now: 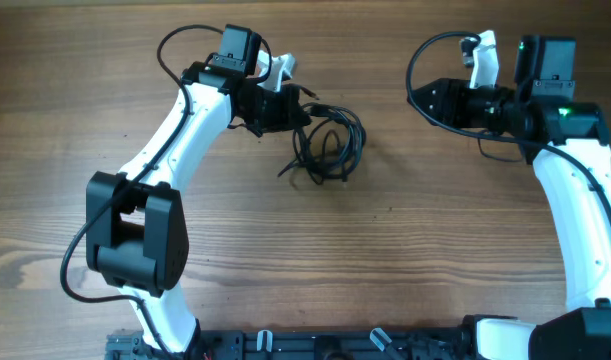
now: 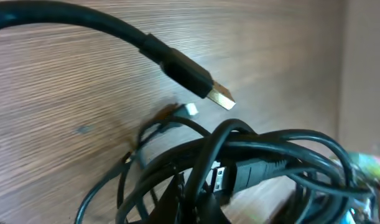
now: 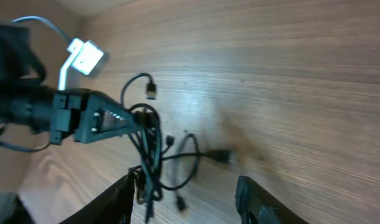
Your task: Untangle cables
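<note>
The cables (image 1: 330, 145) are a bunch of thin black cords in loose loops, near the table's middle. My left gripper (image 1: 293, 112) is shut on the bunch's left edge. In the left wrist view the tangle (image 2: 258, 155) fills the lower half, right in front of my gripper (image 2: 199, 208). A plug with a gold tip (image 2: 217, 94) sticks out above it. My right gripper (image 1: 419, 97) is off to the right, apart from the cords. It stands open (image 3: 186, 202) with nothing between its fingers. From there I see the cables (image 3: 149, 155) hanging from the left gripper.
The wooden table (image 1: 405, 250) spreads all around. The left arm's white link (image 1: 175, 140) runs from the near edge up to the cables. The right arm (image 1: 575, 200) stands along the right side. A black rail (image 1: 325, 345) lies at the near edge.
</note>
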`<state>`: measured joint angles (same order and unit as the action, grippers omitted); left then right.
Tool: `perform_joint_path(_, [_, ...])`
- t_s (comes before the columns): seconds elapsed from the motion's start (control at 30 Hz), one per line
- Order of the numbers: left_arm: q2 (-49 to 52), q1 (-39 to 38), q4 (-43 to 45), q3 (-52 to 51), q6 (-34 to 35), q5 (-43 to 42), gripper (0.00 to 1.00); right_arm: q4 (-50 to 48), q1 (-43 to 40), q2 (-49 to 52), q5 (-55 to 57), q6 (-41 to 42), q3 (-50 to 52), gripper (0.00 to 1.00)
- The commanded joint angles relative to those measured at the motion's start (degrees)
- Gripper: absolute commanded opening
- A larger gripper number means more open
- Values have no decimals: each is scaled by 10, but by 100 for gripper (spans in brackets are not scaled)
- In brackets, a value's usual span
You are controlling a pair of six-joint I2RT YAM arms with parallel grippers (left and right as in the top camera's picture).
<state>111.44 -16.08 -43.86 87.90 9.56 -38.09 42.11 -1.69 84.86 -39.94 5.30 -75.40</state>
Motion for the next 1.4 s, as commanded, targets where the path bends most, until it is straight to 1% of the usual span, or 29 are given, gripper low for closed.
perform_joint_path(0.0, [-12,-8,8,2,-34,-69,4,-10,5,23,-63,-10,-10,54])
perform_joint_path(0.1, [-12,-16,12,2,-33,-65,4,-2,30,64,-101,-15,-10,53])
perform_joint_path(0.17, [-12,-16,12,2,-31,-59,4,22,46,81,-105,-61,-10,48])
perform_joint_path(0.23, [-12,-16,12,2,-31,-53,4,51,66,89,-105,-135,-10,39])
perform_joint_path(0.27, [-12,-16,12,2,-31,-49,4,57,75,89,-97,-161,-10,34])
perform_joint_path(0.3, [-12,-16,13,2,-28,-49,4,57,88,89,-64,-176,-10,34])
perform_joint_path(0.33, [-12,-16,12,2,-27,-49,4,56,99,89,-21,-182,-10,34])
perform_joint_path(0.4, [-12,-17,12,2,-27,-49,4,57,123,89,31,-189,-10,29])
perform_joint_path(0.47, [-12,-17,12,2,-27,-49,4,55,143,90,56,-200,-10,21])
perform_joint_path(0.5, [-12,-17,12,2,-27,-49,4,55,155,91,79,-202,-10,14])
perform_joint_path(0.53, [-12,-17,12,2,-27,-49,4,55,163,94,97,-201,-10,10])
perform_joint_path(0.7, [-12,-17,12,2,-24,-49,4,48,187,128,100,-200,-9,5])
perform_joint_path(0.77, [-12,-17,13,2,-16,-49,4,33,191,152,100,-174,-8,5])
perform_joint_path(0.87, [-12,-17,12,2,-14,-49,4,-4,193,201,100,-106,-8,5])
perform_joint_path(1.0, [-12,-17,12,2,-14,-49,4,-27,193,236,99,-32,-8,15])
perform_joint_path(1.03, [-12,-17,12,2,-14,-49,4,-31,193,243,99,-16,-8,24])
perform_joint_path(1.07, [-12,-17,12,2,-14,-49,4,-35,193,249,93,-2,-8,26])
perform_joint_path(1.17, [-12,-17,13,2,-1,-49,4,-46,193,269,78,11,-7,29])
perform_joint_path(1.23, [-12,-17,15,2,-1,-49,4,-55,191,274,82,28,-8,11])
perform_joint_path(1.27, [-12,-17,14,2,-1,-49,4,-57,188,273,82,34,-8,4])
perform_joint_path(1.33, [-12,-17,14,2,5,-26,4,-56,173,270,83,54,-8,5])
perform_joint_path(1.37, [-12,-17,13,2,32,14,4,-52,161,259,66,51,-8,4])
